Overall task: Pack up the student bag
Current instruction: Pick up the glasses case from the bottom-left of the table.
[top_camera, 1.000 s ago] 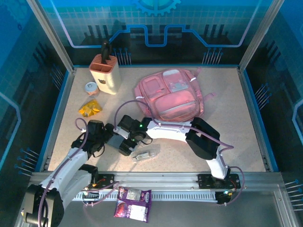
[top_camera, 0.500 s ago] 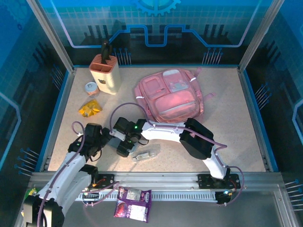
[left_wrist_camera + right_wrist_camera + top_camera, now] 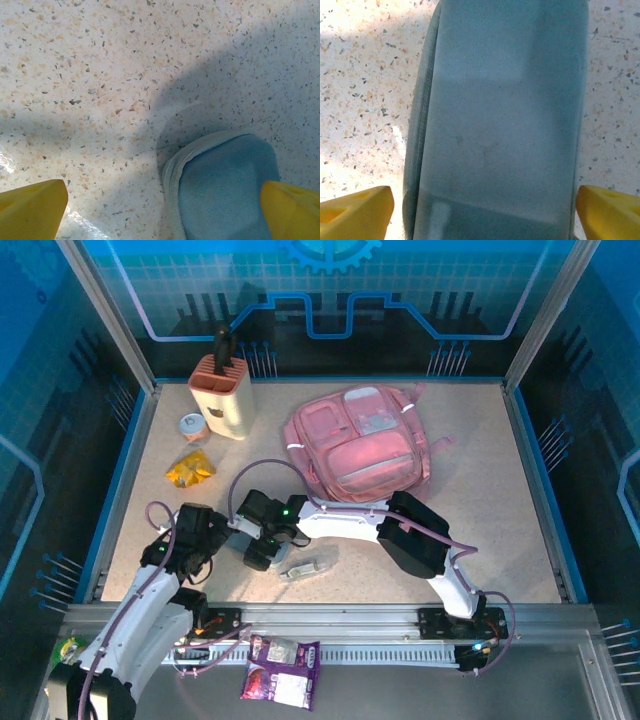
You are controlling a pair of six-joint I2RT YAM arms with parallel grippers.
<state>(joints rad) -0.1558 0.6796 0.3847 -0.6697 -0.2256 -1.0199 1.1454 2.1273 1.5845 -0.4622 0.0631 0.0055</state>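
On the speckled table [image 3: 500,520], right of middle toward the far edge, the student bag [image 3: 360,445] lies flat with its front pockets up, well apart from both grippers; its underside is hidden and its pink straps trail off at the far right. At the far left a peach holder [image 3: 222,395] stands upright with a dark handle poking out, its contents impossible to make out. Near the front left, the grey-blue pencil case [image 3: 495,120] is mostly covered by the two wrists in the top view; the right wrist view cuts off both its ends, and the left wrist view shows one rounded end. The right gripper [image 3: 485,210] is spread, a yellow fingertip on each side of the case; whether the right-hand tip touches the fabric cannot be told. The left gripper [image 3: 162,210] is spread wide too, one tip over the case's end, the other over bare table. A purple packet [image 3: 281,670] lies on the front rail; a clear wrapped item [image 3: 308,565] beside the right gripper is too blurred to identify; a yellow packet [image 3: 189,470] and a small jar [image 3: 192,427] sit near the holder.
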